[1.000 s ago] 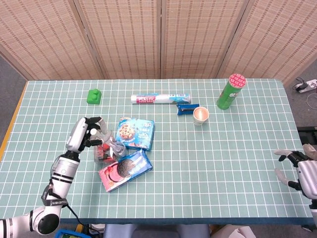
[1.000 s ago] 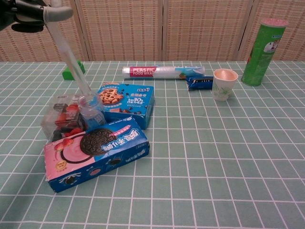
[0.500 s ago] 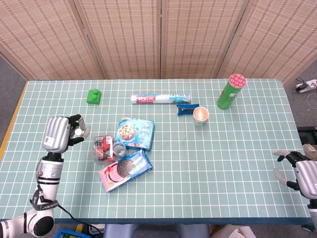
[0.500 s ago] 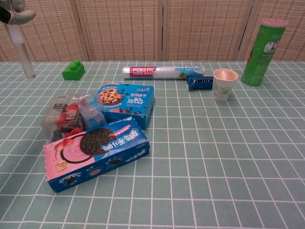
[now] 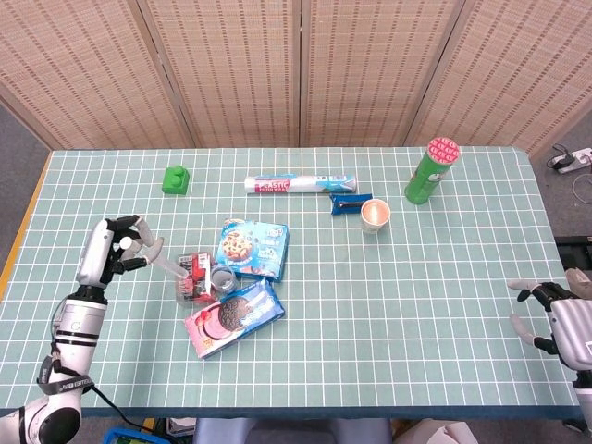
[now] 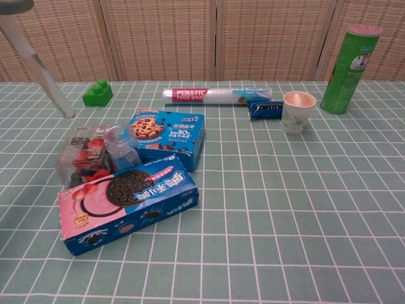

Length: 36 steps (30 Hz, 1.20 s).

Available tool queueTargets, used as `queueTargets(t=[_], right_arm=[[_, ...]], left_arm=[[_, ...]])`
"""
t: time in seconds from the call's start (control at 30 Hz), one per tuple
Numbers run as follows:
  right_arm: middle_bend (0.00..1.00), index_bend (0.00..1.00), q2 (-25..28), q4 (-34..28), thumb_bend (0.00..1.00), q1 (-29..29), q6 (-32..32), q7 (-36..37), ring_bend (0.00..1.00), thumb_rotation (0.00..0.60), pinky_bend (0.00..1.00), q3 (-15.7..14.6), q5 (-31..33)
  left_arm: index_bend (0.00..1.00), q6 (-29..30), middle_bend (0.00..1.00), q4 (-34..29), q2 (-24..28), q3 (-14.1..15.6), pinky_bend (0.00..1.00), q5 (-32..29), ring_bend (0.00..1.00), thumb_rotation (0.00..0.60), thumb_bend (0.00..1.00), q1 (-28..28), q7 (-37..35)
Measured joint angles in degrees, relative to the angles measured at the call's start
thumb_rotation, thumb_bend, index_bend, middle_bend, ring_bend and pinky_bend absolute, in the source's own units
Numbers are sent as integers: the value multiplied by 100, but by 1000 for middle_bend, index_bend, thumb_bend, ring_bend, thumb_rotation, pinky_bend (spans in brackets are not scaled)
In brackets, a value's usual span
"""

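Left robot hand (image 5: 113,256) pinches clear plastic pipette (image 6: 37,68), tip hanging beside small clear jar (image 5: 222,278); loose pinch may drop it. Right robot hand (image 5: 560,324) spread wide, holding nothing.

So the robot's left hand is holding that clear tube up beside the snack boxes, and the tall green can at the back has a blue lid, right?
Not quite. The lid is pink, not blue; the head view shows it on the tall green can. The rest holds: the left hand grips the clear tube beside the snack boxes.
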Motion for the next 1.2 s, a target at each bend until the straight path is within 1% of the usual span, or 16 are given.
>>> queueTargets(t=[0.03, 0.1, 0.13, 0.27, 0.37, 0.4, 0.47, 0.53, 0.63, 0.77, 0.83, 0.9, 0.97, 1.03, 1.2], right_arm=[[458, 332, 1, 0, 284, -1, -1, 0, 359, 600, 513, -1, 2], [458, 332, 4, 0, 284, -3, 0, 2, 359, 600, 513, -2, 3], [458, 332, 8, -2, 284, -4, 4, 9, 359, 600, 514, -1, 4], [458, 333, 18, 2, 284, -14, 24, 41, 358, 600, 513, 1, 4], [458, 333, 29, 11, 284, -19, 31, 76, 358, 600, 513, 4, 8], [458, 333, 31, 13, 284, -19, 30, 83, 358, 600, 513, 4, 8], [458, 333, 34, 16, 284, -18, 29, 95, 358, 600, 513, 4, 5], [458, 333, 34, 18, 284, -14, 23, 95, 358, 600, 513, 3, 1], [458, 333, 33, 18, 284, -11, 13, 88, 359, 600, 513, -4, -7], [458, 332, 32, 17, 284, -17, 30, 87, 359, 600, 513, 1, -1], [458, 332, 35, 18, 284, -22, 40, 98, 359, 600, 513, 5, 4], [458, 333, 37, 20, 283, -23, 40, 100, 359, 600, 513, 6, 6], [458, 333, 37, 22, 283, -22, 34, 102, 359, 600, 513, 4, 8], [458, 332, 38, 21, 284, -22, 32, 102, 358, 600, 513, 5, 10], [458, 333, 45, 16, 284, -25, 36, 113, 358, 600, 513, 6, 13]], left_arm=[[864, 48, 1000, 47, -22, 22, 1000, 34, 1000, 600, 357, -3, 81], [864, 195, 1000, 194, -104, 83, 1000, 135, 1000, 600, 358, -18, 470], [864, 269, 1000, 272, -154, 113, 1000, 186, 1000, 600, 358, -26, 721], [865, 564, 1000, 612, -400, 227, 1000, 371, 1000, 600, 358, -64, 2163], [866, 624, 1000, 684, -489, 247, 1000, 386, 1000, 600, 358, -74, 2874], [866, 619, 1000, 678, -501, 243, 1000, 371, 1000, 600, 358, -73, 2978], [866, 565, 1000, 626, -502, 221, 1000, 305, 1000, 600, 358, -66, 3018], [867, 478, 1000, 550, -479, 188, 1000, 228, 1000, 600, 358, -55, 2829], [867, 265, 1000, 393, -402, 121, 1000, 82, 1000, 600, 358, -32, 2076], [867, -62, 1000, 218, -262, 47, 1000, -76, 1000, 600, 357, -11, 720], [867, -120, 1000, 206, -231, 47, 1000, -81, 1000, 600, 357, -12, 348], [867, -133, 1000, 238, -220, 76, 1000, -40, 1000, 600, 358, -20, 175], [866, -91, 1000, 322, -242, 129, 1000, 44, 1000, 600, 357, -36, 283], [866, -13, 1000, 428, -290, 186, 1000, 141, 1000, 600, 357, -54, 598], [866, 254, 1000, 748, -489, 328, 1000, 397, 1000, 600, 358, -103, 2030]])
